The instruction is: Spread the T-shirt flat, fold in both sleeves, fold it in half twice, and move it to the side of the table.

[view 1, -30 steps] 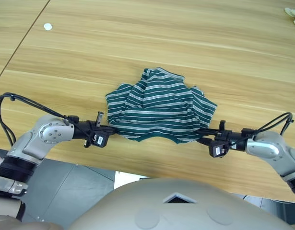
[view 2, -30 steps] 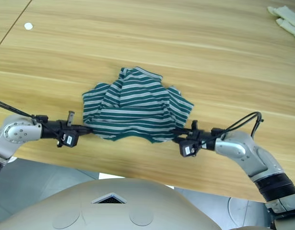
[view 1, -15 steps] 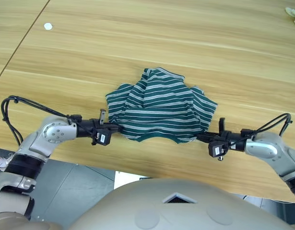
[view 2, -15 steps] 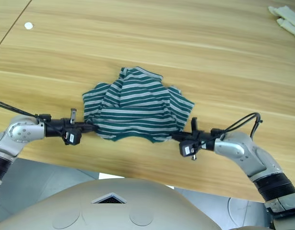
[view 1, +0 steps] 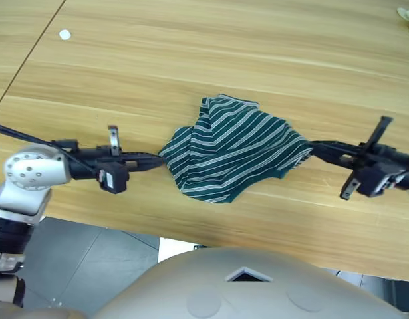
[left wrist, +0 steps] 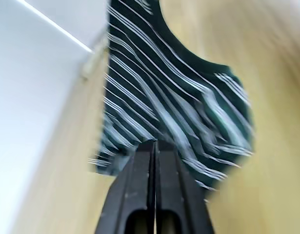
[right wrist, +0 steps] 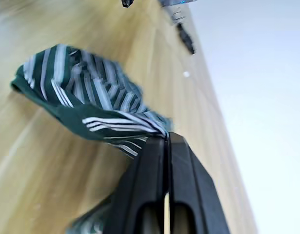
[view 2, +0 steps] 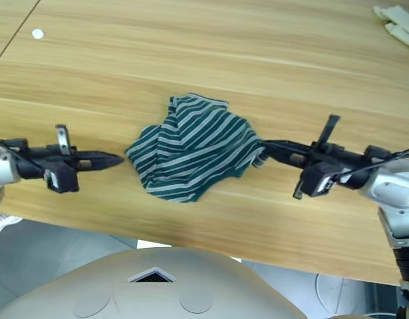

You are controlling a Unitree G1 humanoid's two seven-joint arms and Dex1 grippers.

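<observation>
Left claw (view 1: 158,159) pinched closed, tip at shirt (view 1: 234,151) edge | right claw (view 1: 312,147) clamping shirt's opposite corner

Your counter (view 1: 191,53) is pale wood grain, with a dark seam crossing its far left corner. On it you have the green striped T-shirt (view 1: 234,149), bunched up near the front edge. A small white dot (view 1: 64,34) lies far left and a pale cloth (view 2: 397,20) at the far right corner.
</observation>
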